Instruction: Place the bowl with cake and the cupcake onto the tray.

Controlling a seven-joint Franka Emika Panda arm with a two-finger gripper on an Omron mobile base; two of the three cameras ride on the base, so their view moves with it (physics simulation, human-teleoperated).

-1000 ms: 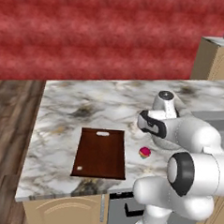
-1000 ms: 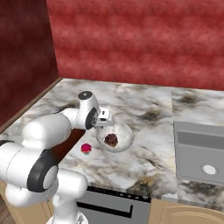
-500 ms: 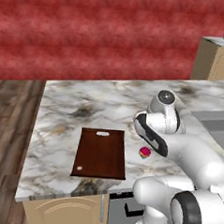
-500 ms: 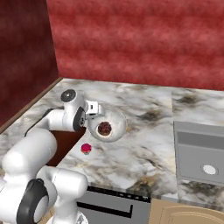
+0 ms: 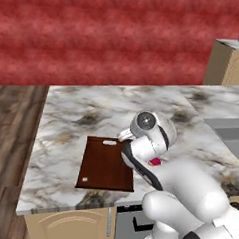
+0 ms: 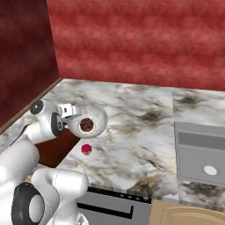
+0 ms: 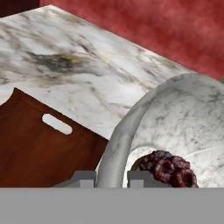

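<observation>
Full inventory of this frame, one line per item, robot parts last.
bowl with cake: 1, speckled white-grey with a dark red-brown cake piece inside, held off the counter at the tray's right edge, tilted.
cupcake: 1, pink top, on the counter beside the tray.
tray: 1, dark reddish-brown with a pale slot handle, flat on the counter near its front edge.
counter: 1, grey-white marble, runs across the scene.
sink: 1, grey, set in the counter's right end.
wall: 1, red, behind the counter.
end effector: 1, grey fingertips either side of the bowl's rim.
arm: 1, white with dark joints.
</observation>
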